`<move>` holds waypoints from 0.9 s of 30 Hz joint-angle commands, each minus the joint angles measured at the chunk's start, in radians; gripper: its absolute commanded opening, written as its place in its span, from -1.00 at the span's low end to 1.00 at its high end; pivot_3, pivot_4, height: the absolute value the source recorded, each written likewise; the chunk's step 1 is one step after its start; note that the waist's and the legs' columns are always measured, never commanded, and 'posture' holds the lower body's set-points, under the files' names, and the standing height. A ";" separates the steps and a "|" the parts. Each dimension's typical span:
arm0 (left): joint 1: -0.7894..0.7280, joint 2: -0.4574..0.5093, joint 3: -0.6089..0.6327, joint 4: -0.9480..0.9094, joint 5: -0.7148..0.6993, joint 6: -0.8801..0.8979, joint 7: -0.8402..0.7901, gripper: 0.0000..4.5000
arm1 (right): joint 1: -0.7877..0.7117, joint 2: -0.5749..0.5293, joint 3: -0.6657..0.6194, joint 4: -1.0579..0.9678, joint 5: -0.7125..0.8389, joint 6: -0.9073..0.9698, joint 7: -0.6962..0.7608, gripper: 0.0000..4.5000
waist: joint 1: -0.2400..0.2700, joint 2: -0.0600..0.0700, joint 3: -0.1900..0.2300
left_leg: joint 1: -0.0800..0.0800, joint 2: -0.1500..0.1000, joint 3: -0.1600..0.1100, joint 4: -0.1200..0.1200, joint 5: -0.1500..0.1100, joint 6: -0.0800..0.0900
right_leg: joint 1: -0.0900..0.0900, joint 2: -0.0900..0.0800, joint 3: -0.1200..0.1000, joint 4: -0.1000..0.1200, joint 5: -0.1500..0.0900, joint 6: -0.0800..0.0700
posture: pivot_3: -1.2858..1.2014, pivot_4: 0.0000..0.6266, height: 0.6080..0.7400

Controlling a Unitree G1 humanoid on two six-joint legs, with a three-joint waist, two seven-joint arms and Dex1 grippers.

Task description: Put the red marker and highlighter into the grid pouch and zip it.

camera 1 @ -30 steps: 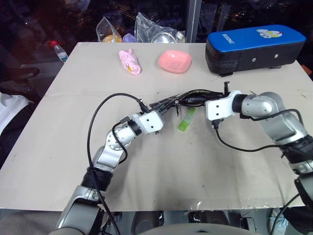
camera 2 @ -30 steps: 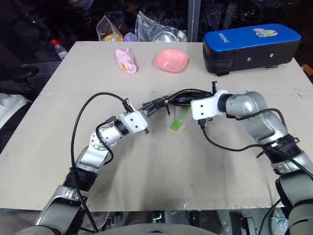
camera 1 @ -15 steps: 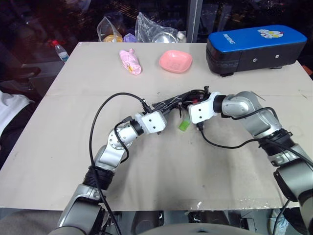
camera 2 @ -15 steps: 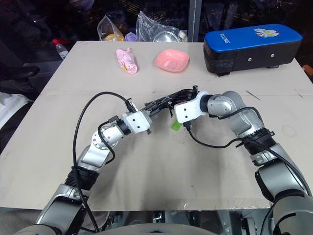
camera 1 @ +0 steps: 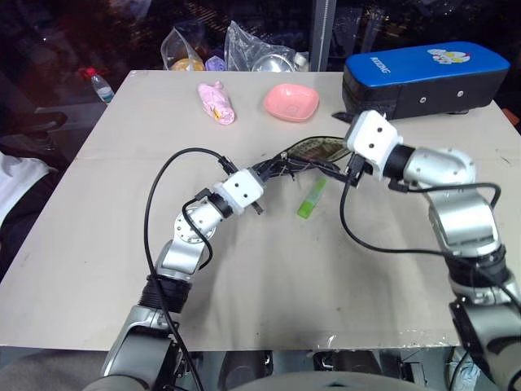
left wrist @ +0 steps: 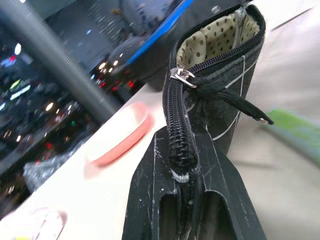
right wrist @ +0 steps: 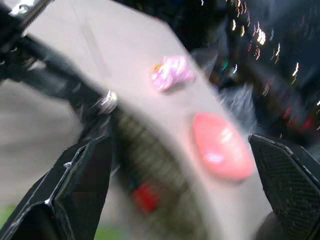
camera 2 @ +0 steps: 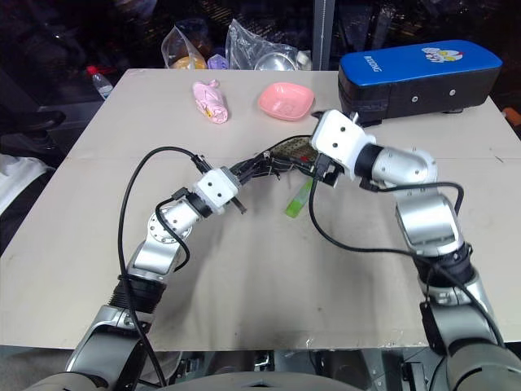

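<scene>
A blue-topped case [camera 1: 423, 77] is standing at the far edge of the desk [camera 1: 98, 212], carrying white lettering along its lid, seen upside down from the head camera and too small to make out with certainty; a small cartoon picture is sitting beside it. No other text, label or number is showing legibly.

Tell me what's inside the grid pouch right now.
The grid pouch is open, showing its dotted lining. Something red, probably the red marker, sits in its mouth. Deeper contents are hidden. The highlighter lies outside on the table.
</scene>
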 commanded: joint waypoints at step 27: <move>-0.007 0.024 0.073 -0.031 -0.012 0.033 0.048 -1.00 | 0.087 0.584 -0.078 0.281 0.092 0.371 -0.642 0.97 | -0.006 -0.001 -0.001 | 0.000 0.000 -0.001 0.000 0.000 -0.001 | 0.000 0.000 0.000 0.000 0.000 0.000 | 0.03 -0.52 1.00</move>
